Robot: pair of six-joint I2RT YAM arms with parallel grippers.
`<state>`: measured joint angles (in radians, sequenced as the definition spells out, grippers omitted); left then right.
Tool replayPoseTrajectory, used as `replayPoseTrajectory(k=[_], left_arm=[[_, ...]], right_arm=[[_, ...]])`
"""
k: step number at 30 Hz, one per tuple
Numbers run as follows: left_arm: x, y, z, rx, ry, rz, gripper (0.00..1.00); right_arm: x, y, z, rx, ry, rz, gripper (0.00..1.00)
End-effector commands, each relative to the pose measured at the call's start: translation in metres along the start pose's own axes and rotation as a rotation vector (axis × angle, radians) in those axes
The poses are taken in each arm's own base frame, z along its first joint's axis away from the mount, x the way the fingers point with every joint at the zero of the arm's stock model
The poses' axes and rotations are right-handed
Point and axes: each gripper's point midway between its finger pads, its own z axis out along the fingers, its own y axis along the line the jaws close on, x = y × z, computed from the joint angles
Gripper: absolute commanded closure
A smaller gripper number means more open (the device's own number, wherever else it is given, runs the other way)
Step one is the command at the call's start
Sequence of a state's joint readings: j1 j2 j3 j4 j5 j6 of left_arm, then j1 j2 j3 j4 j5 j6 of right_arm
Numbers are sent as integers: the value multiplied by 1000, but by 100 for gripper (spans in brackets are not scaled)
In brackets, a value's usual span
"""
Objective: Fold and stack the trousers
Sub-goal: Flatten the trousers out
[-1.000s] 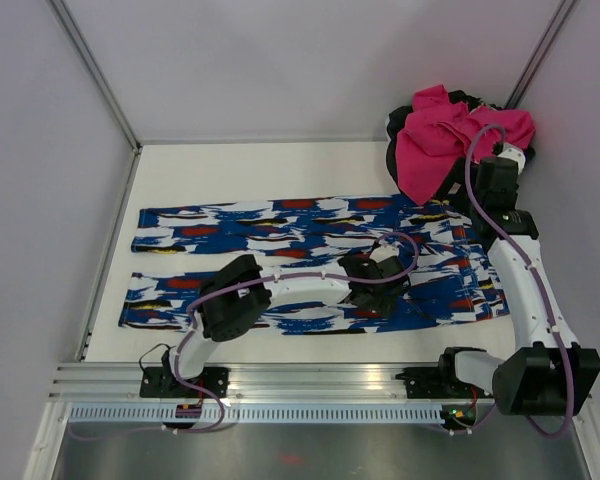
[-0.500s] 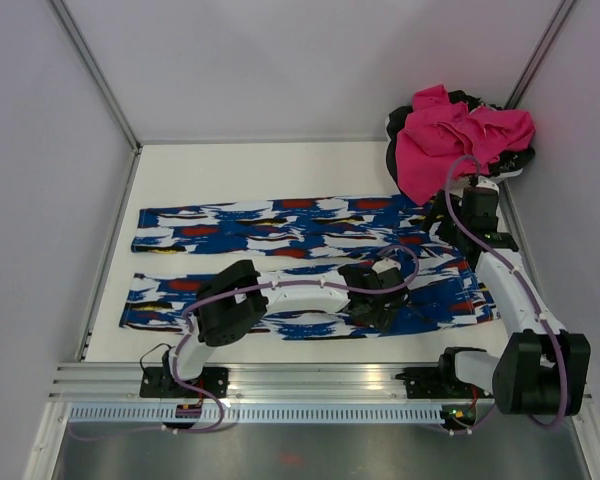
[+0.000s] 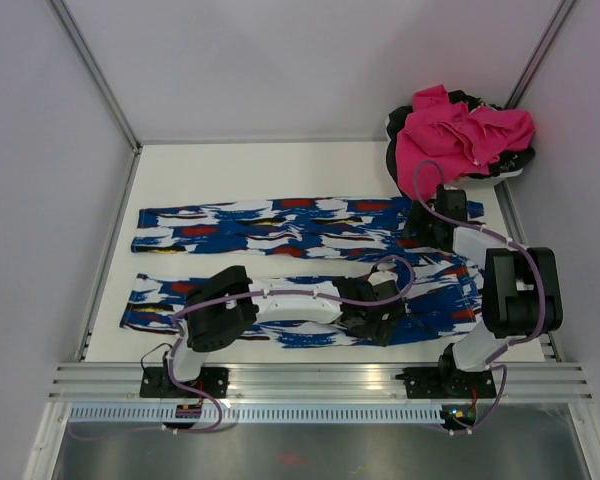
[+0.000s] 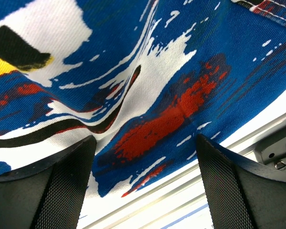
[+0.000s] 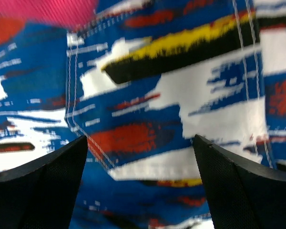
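Across the white table (image 3: 240, 175), the trousers (image 3: 280, 232) are lying flat, their 2 legs running left side by side with a strip of bare table between them and the waist end at the right. The left gripper (image 3: 375, 315) is hanging low over the near leg close to the seat, its fingers (image 4: 52, 191) standing wide apart with printed cloth showing between them and nothing clamped. The right gripper (image 3: 428, 225) is hovering over the far back pocket, its fingers (image 5: 38, 186) likewise spread and gripping nothing.

The fabric is looking light, soft and limp. It is likely going to sag and crease when lifted, so pinching stitched edges, such as a waistband corner or side seam, is looking safest.

Counting: 1 pair of trousers, 2 grippers, and 1 crumpled pink garment (image 3: 458, 135) lying on a black item (image 3: 396, 125) at the far right corner.
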<state>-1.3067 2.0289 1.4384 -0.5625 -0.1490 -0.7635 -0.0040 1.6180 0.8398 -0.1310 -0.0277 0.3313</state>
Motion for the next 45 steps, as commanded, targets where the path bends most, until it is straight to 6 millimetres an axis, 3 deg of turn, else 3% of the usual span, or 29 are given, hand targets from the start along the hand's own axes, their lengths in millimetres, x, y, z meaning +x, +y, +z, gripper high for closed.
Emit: replayPoseTrajectory(k=[1, 5, 12, 19, 24, 26, 31, 37, 38, 39, 41, 43, 44, 45], left_arm=[[49, 7, -2, -22, 151, -48, 10], [49, 12, -7, -20, 132, -54, 10], [47, 11, -7, -10, 122, -36, 10], [42, 11, -7, -21, 113, -7, 10], [34, 8, -14, -8, 89, 22, 10], [26, 5, -22, 2, 66, 30, 10], [-12, -7, -52, 31, -59, 65, 8], [-84, -18, -100, 64, -262, 80, 3], [-92, -17, -107, 71, -284, 75, 3], [-110, -9, -120, 81, -332, 39, 2], [-128, 8, -133, 70, -379, -20, 2], [-147, 49, -146, 32, -421, -115, 1], [-160, 79, -149, 16, -429, -197, 1], [-153, 102, -141, -9, -407, -238, 1]], right_arm=[[-30, 5, 13, -9, -93, -27, 2], [-26, -5, 25, 39, -79, -28, 2], [-53, -8, 32, 86, -133, -39, 2], [-59, -14, 45, 131, -124, -69, 2], [-60, 6, 38, 33, -100, -44, 2], [-55, 23, 23, -19, -106, -72, 2], [-60, 30, -26, -52, -182, -80, 2], [-94, 18, -115, 22, -380, -48, 2], [-92, 6, -123, 79, -389, -19, 2], [-93, 0, -130, 102, -407, -1, 2], [-93, -14, -148, 141, -460, 71, 2], [-93, -37, -160, 204, -499, 146, 2], [-90, -50, -162, 238, -496, 211, 2], [-88, -53, -163, 235, -494, 224, 2]])
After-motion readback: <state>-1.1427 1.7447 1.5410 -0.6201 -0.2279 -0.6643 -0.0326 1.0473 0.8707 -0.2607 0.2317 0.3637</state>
